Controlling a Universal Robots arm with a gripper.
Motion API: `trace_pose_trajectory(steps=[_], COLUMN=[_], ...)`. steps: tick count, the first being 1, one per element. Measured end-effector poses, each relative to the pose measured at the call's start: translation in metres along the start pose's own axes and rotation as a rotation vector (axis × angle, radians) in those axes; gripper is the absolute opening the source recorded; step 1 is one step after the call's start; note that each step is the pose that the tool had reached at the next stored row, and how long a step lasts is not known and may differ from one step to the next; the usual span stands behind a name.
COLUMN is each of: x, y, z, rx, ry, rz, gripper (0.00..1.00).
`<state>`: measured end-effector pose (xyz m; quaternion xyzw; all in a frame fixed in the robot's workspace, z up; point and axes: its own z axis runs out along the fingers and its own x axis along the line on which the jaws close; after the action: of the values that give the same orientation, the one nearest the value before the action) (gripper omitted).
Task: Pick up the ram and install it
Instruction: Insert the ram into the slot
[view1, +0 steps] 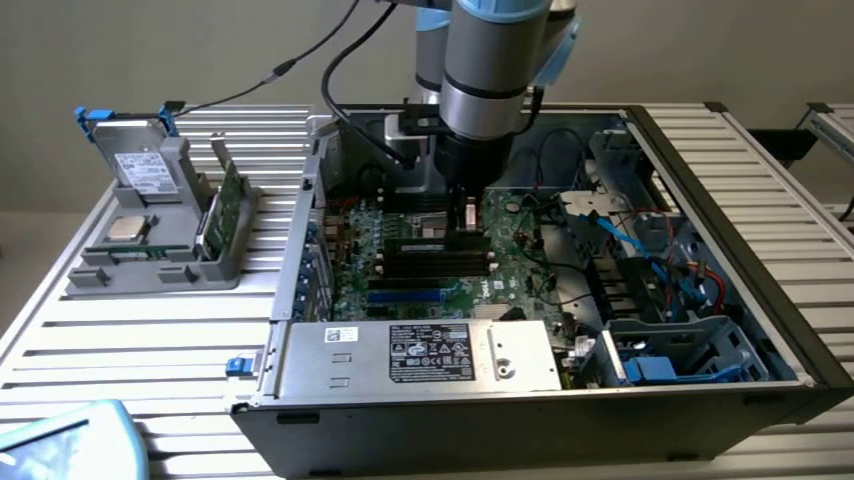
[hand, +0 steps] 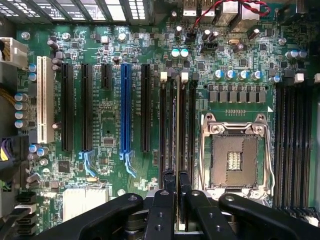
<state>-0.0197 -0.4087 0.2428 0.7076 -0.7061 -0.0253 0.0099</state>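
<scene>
My gripper (view1: 467, 222) reaches down into the open computer case (view1: 747, 190), over the green motherboard (view1: 527, 250). In the wrist view the gripper (hand: 176, 176) is shut on the ram (hand: 177, 125). The ram appears edge-on as a thin strip, running along the black memory slots (hand: 164, 125) and lined up between them. Whether it sits in a slot or just above one, I cannot tell. Beside these slots lies the open, bare processor socket (hand: 235, 155).
A grey holder (view1: 160, 265) on the exterior view's left carries a wider green card (view1: 230, 205), a silver processor chip (view1: 128, 228) and a drive (view1: 143, 170). The power supply (view1: 420, 355) fills the case front. Cables (view1: 641, 250) and drive bays crowd the exterior view's right.
</scene>
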Motion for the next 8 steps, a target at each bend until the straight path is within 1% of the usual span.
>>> trace_pose_trajectory(steps=[2,4,6,8], x=[0.0,0.0001,0.0001,0.0001], y=[-0.0001,-0.0001,-0.0002,-0.0003], z=[0.0018,0.0034,0.005,0.0058], rx=[0.0,-0.0003,-0.0006,-0.0009], ry=[0.0028,0.0093,0.0184,0.0231], rz=[0.0,0.001,0.001,0.001], gripper=[0.14,0.14,0.14,0.14])
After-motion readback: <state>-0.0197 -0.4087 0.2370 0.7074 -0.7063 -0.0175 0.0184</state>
